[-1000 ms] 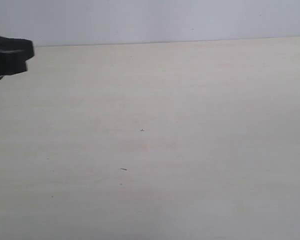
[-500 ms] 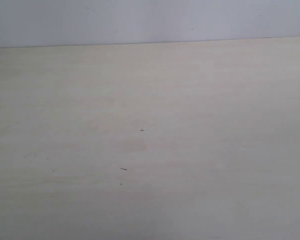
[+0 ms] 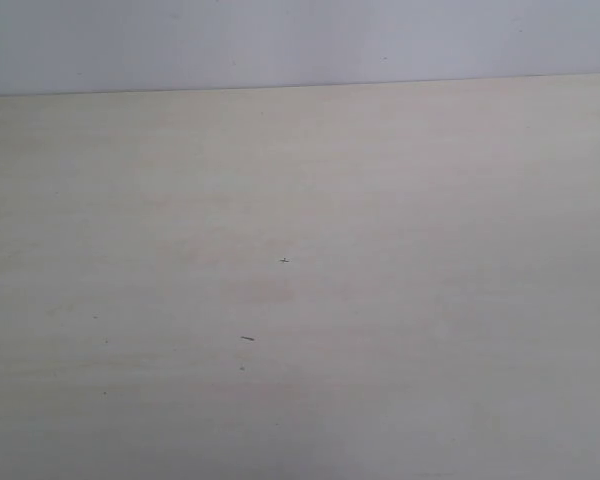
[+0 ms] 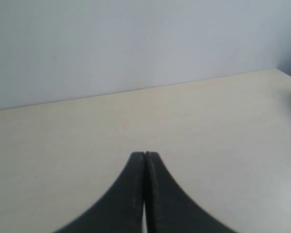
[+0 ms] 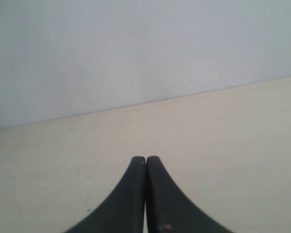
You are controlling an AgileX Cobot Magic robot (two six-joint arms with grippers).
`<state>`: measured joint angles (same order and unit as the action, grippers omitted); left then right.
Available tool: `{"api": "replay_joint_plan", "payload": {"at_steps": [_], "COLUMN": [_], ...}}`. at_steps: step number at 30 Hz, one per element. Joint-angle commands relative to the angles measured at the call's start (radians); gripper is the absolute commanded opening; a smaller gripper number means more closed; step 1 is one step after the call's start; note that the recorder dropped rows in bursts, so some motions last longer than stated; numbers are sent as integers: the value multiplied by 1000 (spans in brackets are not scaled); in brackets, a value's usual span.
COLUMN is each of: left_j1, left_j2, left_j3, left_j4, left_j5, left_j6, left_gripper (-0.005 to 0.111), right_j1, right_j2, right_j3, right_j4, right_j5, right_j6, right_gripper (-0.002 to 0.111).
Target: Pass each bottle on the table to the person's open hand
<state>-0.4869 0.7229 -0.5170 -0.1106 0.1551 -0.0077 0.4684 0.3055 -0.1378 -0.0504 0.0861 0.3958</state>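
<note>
Above pale surface (image 3: 400, 200), left hand (image 4: 145, 155) and right hand (image 5: 145, 159) are shown fully closed, nothing gripped. Grey wall (image 3: 280, 40) is seen behind. Position of bottles cannot be told.

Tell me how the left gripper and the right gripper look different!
The right gripper has a tiny orange speck on one finger; the left gripper is plain black. A small cross mark sits on the table by the right gripper; no cross shows by the left gripper. Both are black, shut and holding nothing.
</note>
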Motion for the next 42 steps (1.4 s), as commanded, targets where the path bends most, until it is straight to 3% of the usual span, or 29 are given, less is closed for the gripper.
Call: {"api": "replay_joint_plan", "payload": {"at_steps": [1, 12, 17, 27, 42], "left_j1": [2, 43, 153, 382, 405], "left_j2": [-5, -14, -56, -270, -626], "left_j3": [3, 3, 3, 3, 3], "left_j4": [2, 2, 2, 0, 0], "left_j5": [-3, -3, 14, 194, 213], "left_j6": [8, 8, 30, 30, 30], "left_gripper": [0, 0, 0, 0, 0], "right_j1": [-3, -3, -3, -3, -3], "right_j2": [-5, -5, -5, -5, -5], "right_j3": [2, 2, 2, 2, 2], "right_j4": [-2, -2, -2, -2, -2], "right_j5": [-13, -13, -13, -13, -13], "right_j6": [-2, -2, -2, -2, -2], "right_gripper": [0, 0, 0, 0, 0]}}
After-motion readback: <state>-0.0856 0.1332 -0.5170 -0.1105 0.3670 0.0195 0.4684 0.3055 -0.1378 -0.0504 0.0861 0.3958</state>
